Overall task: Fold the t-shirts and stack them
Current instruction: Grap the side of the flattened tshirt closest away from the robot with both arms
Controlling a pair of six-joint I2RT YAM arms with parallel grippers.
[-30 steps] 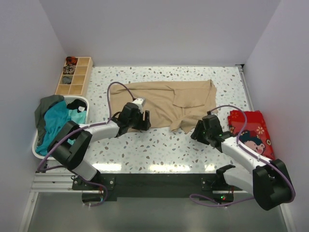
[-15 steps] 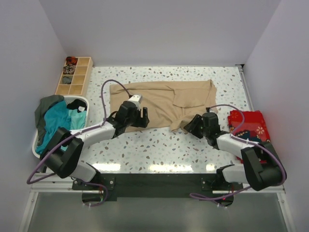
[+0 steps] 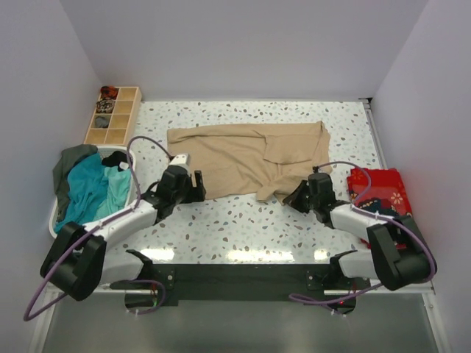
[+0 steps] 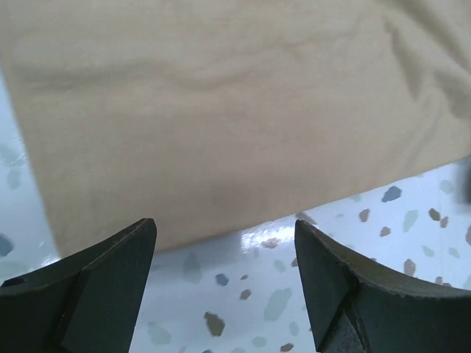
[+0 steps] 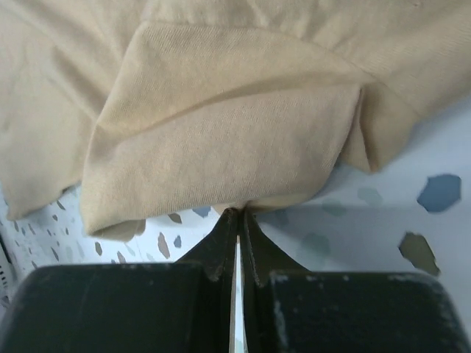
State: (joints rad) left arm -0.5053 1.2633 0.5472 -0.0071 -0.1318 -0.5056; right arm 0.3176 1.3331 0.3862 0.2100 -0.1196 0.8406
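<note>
Shirt: a large sandy-beige cloth t-shirt (image 3: 250, 154) is lying spread across the middle of the white speckled counter (image 3: 243, 220).
Right tool (image 5: 235, 215): is pinching the shirt's near hem, clamped tight.
Left tool (image 4: 223, 232): is hovering, spread wide, over the near-left hem.

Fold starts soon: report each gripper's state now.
Left gripper: open, holding nothing, over the beige t-shirt's edge.
Right gripper: shut on the beige t-shirt's hem.
</note>
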